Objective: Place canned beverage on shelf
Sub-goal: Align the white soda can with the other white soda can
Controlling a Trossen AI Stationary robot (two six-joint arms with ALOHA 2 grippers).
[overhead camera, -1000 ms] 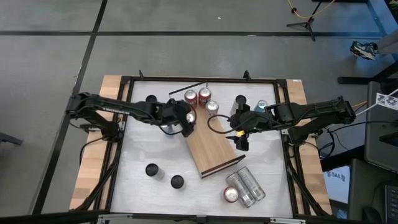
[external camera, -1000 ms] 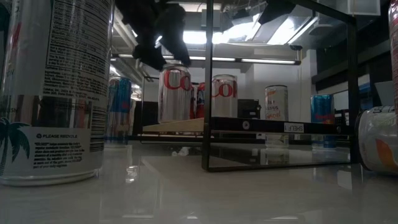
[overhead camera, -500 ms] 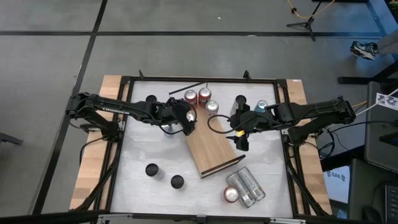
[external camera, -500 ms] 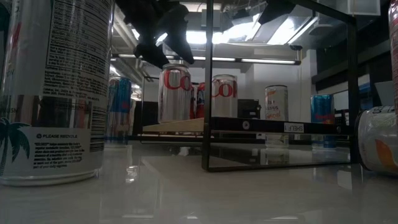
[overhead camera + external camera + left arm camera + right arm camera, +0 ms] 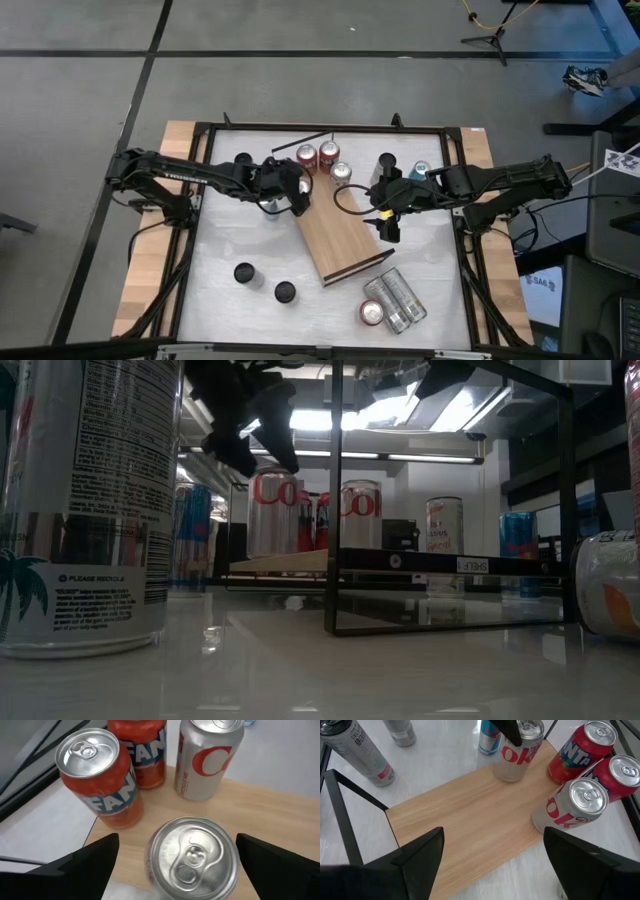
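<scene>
The shelf (image 5: 340,238), a light wooden board with a black rail at its near end, lies slanted in the middle of the table. On its far end stand two orange cans (image 5: 97,780) (image 5: 137,750) and a silver can (image 5: 207,755). A second silver can (image 5: 192,857) stands upright on the board's far left corner. My left gripper (image 5: 177,840) (image 5: 293,193) hangs open over this can, one finger on either side and clear of it. My right gripper (image 5: 492,832) (image 5: 386,226) hovers open above the shelf's right edge, with nothing in it.
Two silver cans (image 5: 390,300) lie near the table's near right corner. Dark-topped cans stand at the near left (image 5: 245,272) (image 5: 285,292) and along the far side (image 5: 243,160) (image 5: 387,160) (image 5: 421,170). A black cable loop (image 5: 350,200) lies over the shelf.
My left gripper has tipped a little and swung slightly toward the table's left above the silver can, staying open. The can has shifted slightly left on the shelf.
</scene>
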